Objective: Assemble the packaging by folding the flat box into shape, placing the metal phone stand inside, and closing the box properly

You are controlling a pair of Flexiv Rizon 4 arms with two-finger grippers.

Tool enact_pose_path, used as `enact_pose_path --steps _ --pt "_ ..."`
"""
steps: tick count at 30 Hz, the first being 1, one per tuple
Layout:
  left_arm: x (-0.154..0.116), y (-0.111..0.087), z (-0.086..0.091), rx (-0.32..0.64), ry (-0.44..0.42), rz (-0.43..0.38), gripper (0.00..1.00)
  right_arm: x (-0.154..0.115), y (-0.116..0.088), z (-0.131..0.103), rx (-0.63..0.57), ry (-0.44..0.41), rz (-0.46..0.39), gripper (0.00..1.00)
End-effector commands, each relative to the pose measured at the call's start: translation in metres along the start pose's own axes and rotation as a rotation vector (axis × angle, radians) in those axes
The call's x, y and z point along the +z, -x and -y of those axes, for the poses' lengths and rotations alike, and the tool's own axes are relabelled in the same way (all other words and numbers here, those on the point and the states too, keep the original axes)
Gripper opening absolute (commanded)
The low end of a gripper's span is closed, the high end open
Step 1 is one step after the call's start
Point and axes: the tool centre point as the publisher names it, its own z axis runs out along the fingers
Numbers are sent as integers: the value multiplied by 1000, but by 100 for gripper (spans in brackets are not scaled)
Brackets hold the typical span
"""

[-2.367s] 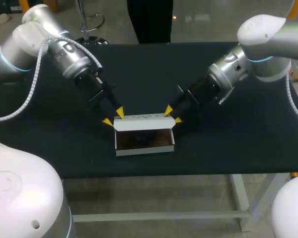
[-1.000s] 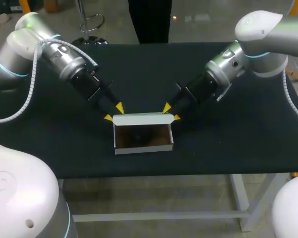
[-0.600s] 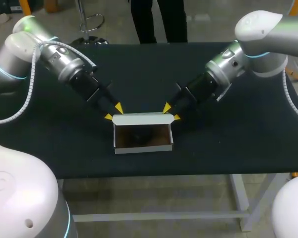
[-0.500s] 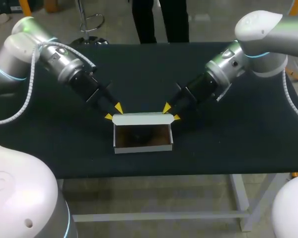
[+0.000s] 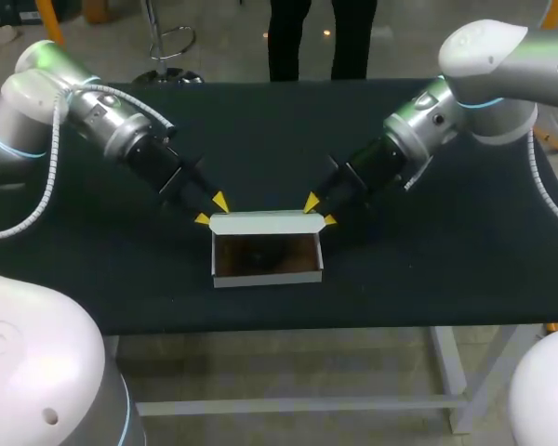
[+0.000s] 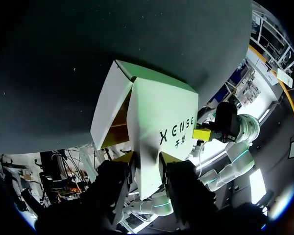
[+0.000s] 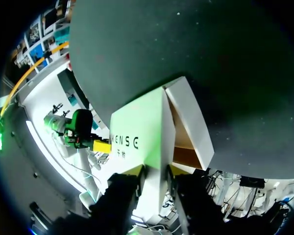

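Box lid (image 5: 265,223) pinched: L claw (image 5: 211,211), R claw (image 5: 320,212).

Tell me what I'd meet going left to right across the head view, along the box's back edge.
left arm → left tool → box → right tool → right arm

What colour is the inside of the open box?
Brown, against a white outside; the head view shows the box best.
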Motion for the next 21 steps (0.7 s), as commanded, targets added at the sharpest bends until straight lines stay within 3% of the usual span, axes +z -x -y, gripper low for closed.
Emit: enact_pose_path --steps 1,21 --pt "1 -2 0 1 2 -1 33 3 -3 -3 -1 -7 2 34" --pt "3 -3 0 -3 -13 -16 32 4 -3 -4 1 -12 4 34"
